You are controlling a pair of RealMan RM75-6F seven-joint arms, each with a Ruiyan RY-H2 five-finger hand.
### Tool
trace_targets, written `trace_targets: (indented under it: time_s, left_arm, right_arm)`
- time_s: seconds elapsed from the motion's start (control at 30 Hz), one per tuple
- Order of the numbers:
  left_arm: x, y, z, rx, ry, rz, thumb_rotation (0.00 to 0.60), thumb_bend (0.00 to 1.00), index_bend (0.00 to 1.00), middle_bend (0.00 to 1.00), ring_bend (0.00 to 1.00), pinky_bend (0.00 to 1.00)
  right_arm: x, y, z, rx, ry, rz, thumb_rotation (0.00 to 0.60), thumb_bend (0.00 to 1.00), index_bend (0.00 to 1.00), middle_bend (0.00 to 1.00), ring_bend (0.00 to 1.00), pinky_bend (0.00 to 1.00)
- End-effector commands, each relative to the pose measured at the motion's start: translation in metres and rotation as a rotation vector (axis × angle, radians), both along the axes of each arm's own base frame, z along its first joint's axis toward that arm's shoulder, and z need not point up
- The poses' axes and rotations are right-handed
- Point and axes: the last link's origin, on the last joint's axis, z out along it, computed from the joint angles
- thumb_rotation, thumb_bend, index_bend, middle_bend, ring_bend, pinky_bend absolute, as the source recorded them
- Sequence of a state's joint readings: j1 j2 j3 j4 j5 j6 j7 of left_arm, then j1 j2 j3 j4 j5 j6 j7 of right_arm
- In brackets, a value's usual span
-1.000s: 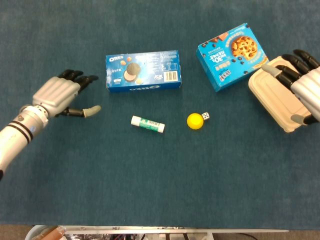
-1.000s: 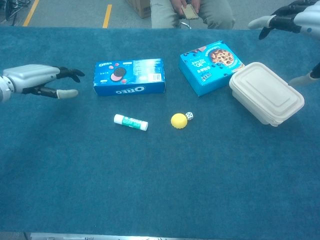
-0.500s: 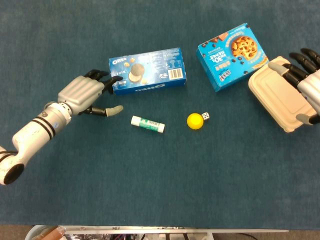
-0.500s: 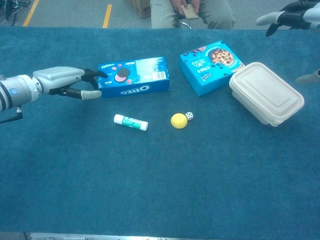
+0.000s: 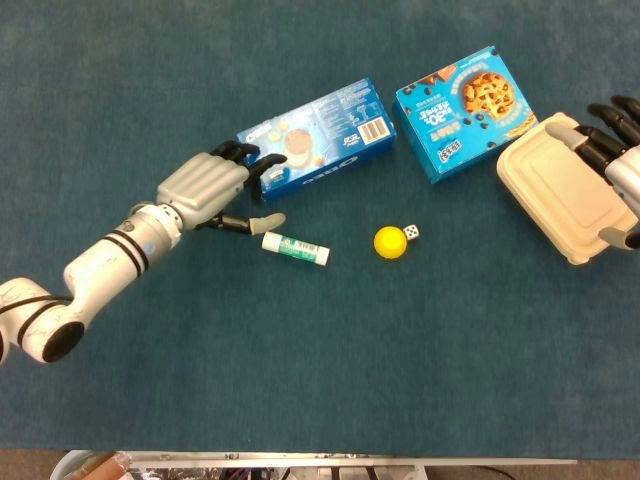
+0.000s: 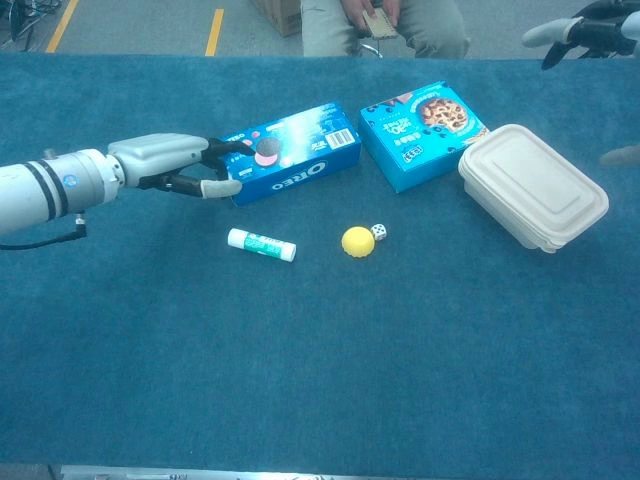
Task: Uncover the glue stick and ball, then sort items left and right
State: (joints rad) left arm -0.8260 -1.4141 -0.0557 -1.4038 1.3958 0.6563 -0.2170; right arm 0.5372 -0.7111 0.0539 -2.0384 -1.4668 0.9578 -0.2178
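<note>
The white-and-green glue stick (image 5: 296, 248) (image 6: 261, 244) and the yellow ball (image 5: 390, 242) (image 6: 357, 241) lie uncovered mid-table. My left hand (image 5: 215, 185) (image 6: 175, 165) reaches in from the left. Its fingers (image 5: 252, 163) touch the left end of the blue Oreo box (image 5: 325, 130) (image 6: 295, 150), which lies skewed, right end farther back. The thumb hangs apart from the box, just above the glue stick's left end. My right hand (image 5: 618, 160) (image 6: 585, 28) hovers open at the right edge, over the far side of the beige lidded container (image 5: 555, 195) (image 6: 532, 185).
A small white die (image 5: 411, 232) (image 6: 379, 232) sits right beside the ball. A blue cookie box (image 5: 465, 110) (image 6: 420, 130) lies between the Oreo box and the container. Someone is seated beyond the table's far edge (image 6: 385, 25).
My left arm has swept rightward into the Oreo box, shoving it right and turning it askew. The right hand has drawn slightly back toward the right edge.
</note>
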Motion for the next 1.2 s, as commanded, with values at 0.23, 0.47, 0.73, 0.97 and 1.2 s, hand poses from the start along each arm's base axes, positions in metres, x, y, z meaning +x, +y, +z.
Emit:
trace_targets:
  time_s: [0.23, 0.47, 0.73, 0.97, 1.2]
  left_arm:
    - [0.017, 0.003, -0.006, 0.000, -0.037, -0.019, 0.077, 0.19, 0.24, 0.15, 0.04, 0.04]
    - [-0.010, 0.005, 0.024, 0.068, 0.015, -0.002, 0.077, 0.19, 0.24, 0.15, 0.04, 0.04]
    - [-0.046, 0.004, 0.050, 0.110, 0.093, 0.062, 0.079, 0.19, 0.24, 0.15, 0.04, 0.04]
    - [-0.053, -0.004, 0.040, 0.078, 0.130, 0.049, 0.077, 0.19, 0.24, 0.15, 0.04, 0.04]
    - [-0.041, -0.007, 0.025, 0.041, 0.092, 0.048, 0.080, 0.19, 0.24, 0.15, 0.04, 0.04]
  right_arm:
    - [0.001, 0.001, 0.000, -0.003, -0.006, 0.002, 0.600, 0.00, 0.09, 0.24, 0.09, 0.08]
    - [0.005, 0.001, -0.001, 0.005, -0.008, 0.013, 0.600, 0.00, 0.09, 0.24, 0.09, 0.08]
    - [0.008, 0.001, -0.007, 0.021, -0.011, 0.022, 0.600, 0.00, 0.09, 0.24, 0.09, 0.08]
    - [0.007, 0.002, -0.006, 0.018, -0.011, 0.015, 0.600, 0.00, 0.09, 0.24, 0.09, 0.08]
    - [0.005, 0.003, -0.006, 0.016, -0.012, 0.009, 0.600, 0.00, 0.09, 0.24, 0.09, 0.08]
